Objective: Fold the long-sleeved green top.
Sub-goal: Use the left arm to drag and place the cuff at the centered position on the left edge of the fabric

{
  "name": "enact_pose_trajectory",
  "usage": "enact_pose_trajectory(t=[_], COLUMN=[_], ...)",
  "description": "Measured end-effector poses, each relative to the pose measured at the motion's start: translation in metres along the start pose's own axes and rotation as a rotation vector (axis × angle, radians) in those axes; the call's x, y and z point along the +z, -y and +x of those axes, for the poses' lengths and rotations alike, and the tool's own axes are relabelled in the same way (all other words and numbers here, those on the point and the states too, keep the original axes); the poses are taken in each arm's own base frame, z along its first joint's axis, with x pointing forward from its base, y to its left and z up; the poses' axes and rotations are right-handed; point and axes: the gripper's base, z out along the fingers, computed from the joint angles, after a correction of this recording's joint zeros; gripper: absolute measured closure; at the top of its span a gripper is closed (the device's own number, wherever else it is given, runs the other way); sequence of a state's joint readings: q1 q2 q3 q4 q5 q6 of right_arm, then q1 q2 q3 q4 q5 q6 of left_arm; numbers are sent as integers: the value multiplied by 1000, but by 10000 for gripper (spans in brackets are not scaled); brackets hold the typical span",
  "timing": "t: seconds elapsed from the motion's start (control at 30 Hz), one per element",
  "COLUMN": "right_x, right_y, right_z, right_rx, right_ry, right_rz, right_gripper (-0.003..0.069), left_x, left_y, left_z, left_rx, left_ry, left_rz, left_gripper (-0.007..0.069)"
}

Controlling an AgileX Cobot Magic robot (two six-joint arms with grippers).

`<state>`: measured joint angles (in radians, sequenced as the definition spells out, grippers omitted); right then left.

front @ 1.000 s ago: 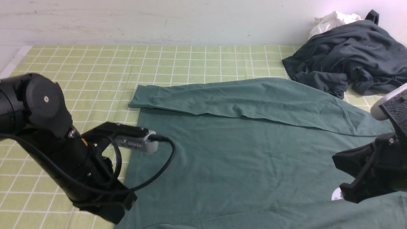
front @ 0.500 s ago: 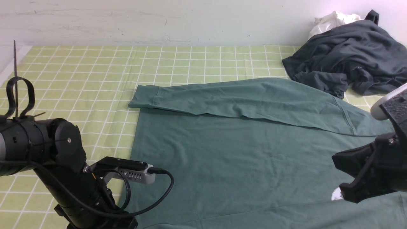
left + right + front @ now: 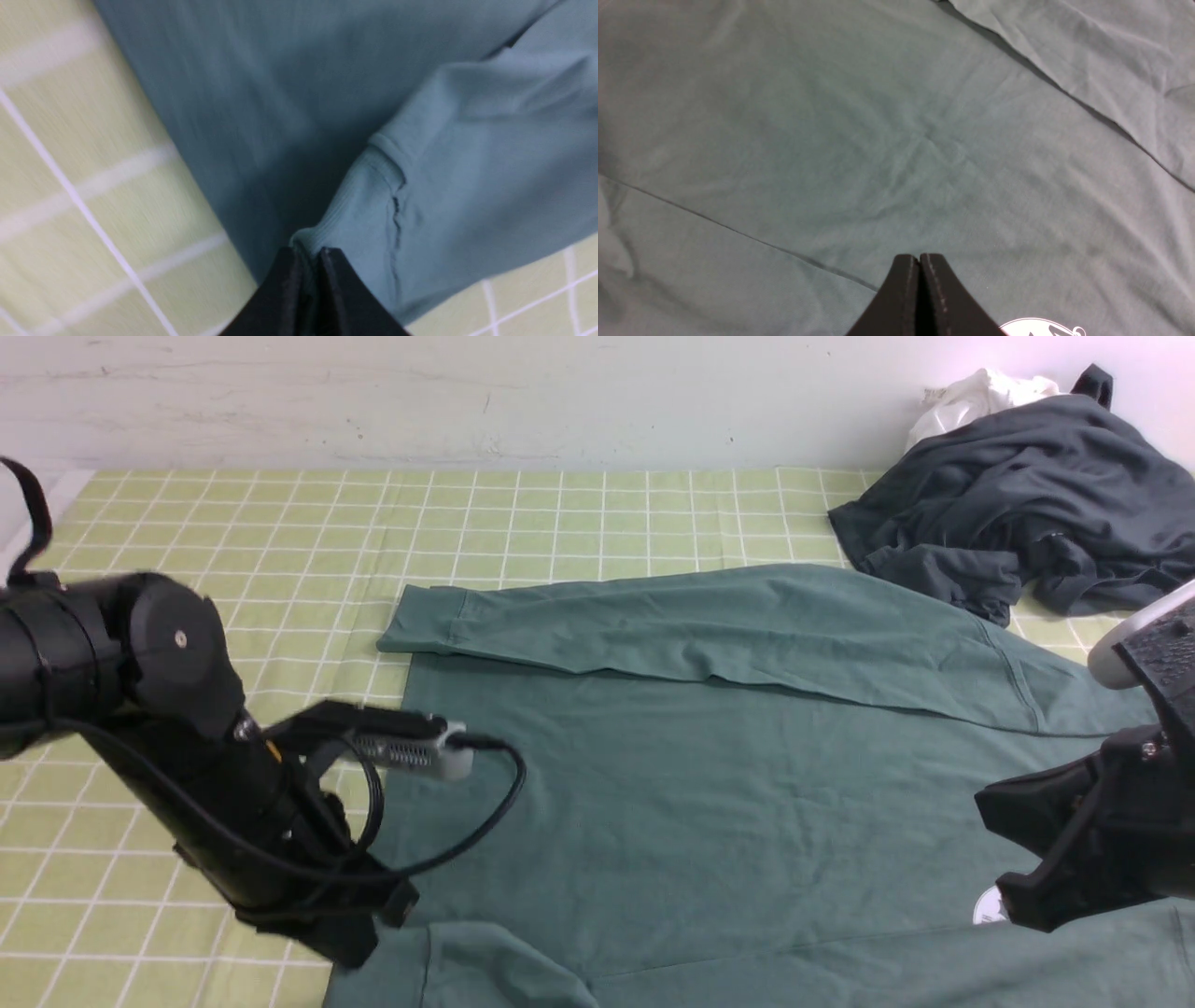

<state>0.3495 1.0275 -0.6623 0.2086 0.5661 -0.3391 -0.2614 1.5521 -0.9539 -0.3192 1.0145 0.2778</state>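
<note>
The green long-sleeved top [image 3: 709, 803] lies spread flat on the checked cloth. Its far sleeve [image 3: 653, 625] is folded across the body. At the near left corner, my left gripper [image 3: 359, 947] is shut on the ribbed cuff [image 3: 355, 210] of the near sleeve, and a fold of that sleeve [image 3: 476, 961] lies on the body beside it. In the left wrist view the jaws of the left gripper [image 3: 308, 254] pinch the cuff edge. My right gripper [image 3: 1018, 905] hangs shut and empty well above the chest, next to the white round logo [image 3: 987, 905]. The right wrist view shows its tips [image 3: 920, 259] closed together.
A dark charcoal garment [image 3: 1018, 504] is heaped at the back right, with a white cloth [image 3: 971, 397] behind it. The yellow-green checked tablecloth [image 3: 280, 541] shows bare at the left and back. A pale wall closes off the far side.
My left arm dipped to the front edge, then came up and inward with the near sleeve cuff in its jaws, so a sleeve fold now shows. The right arm has not moved.
</note>
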Motion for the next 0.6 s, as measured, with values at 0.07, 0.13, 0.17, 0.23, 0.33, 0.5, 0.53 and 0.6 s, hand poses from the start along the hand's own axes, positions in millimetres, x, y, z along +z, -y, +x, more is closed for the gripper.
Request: enact_pose_trajectory(t=[0.07,0.13,0.17,0.23,0.33,0.5,0.53,0.6], right_x=[0,0,0,0,0,0,0,0], right_y=[0,0,0,0,0,1,1,1], right_z=[0,-1,-1,-1,-1,0,0,0], right_rx=[0,0,0,-1,-4,-12,-14,-16], right_ry=[4,7,7,7,6,5,5,4], right_rz=[1,2,2,3,4,8,9,10], right_gripper=[674,674,674,674,674,674,674,674], left_x=[-28,-43,-50,-59,-61,-39,-27,-14], left_y=[5,6,6,5,0,-14,-21,-29], left_z=[-21,-36,-43,-57,-74,-110,-125,-138], left_rx=[54,83,95,113,140,145,147,133], left_ry=[134,234,281,338,353,303,275,243], left_rz=[-24,-54,-73,-102,-149,-191,-206,-219], left_gripper=[608,608,608,608,608,608,608,608])
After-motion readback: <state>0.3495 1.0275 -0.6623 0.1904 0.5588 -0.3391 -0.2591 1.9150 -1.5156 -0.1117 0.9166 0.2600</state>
